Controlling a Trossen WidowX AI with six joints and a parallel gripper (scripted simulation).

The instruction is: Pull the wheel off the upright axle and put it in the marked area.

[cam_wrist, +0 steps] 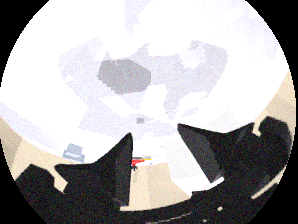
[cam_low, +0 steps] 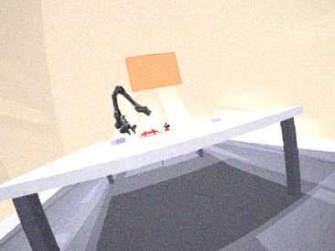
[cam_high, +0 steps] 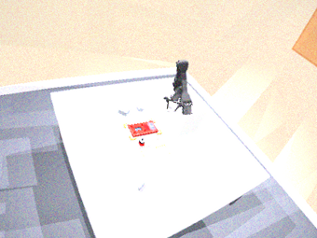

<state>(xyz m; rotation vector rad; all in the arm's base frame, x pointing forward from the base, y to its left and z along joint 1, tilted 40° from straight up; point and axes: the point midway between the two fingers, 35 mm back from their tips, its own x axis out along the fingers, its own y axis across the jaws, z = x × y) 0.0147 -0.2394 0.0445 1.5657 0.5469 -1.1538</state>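
My gripper (cam_high: 175, 106) (cam_low: 132, 131) (cam_wrist: 155, 131) is open, with nothing between its fingers. It is beyond the red plate and apart from it. A small upright piece (cam_high: 142, 142) (cam_low: 167, 126), red below and dark on top, stands beside the red plate; it shows tiny in the wrist view (cam_wrist: 134, 166). It looks like the axle with the wheel, but the two are too small to tell apart. Faint yellow marks (cam_high: 160, 145) lie on the table right of it; whether they bound the marked area I cannot tell.
A flat red plate (cam_high: 138, 132) (cam_low: 150, 132) with yellow bits at its corners lies on the white table (cam_high: 182, 180) (cam_low: 88, 158). Pale grey blocks (cam_high: 124, 112) (cam_low: 117, 141) (cam_wrist: 74, 153) lie near it. Another pale piece (cam_high: 141, 186) (cam_low: 216, 119) lies farther off.
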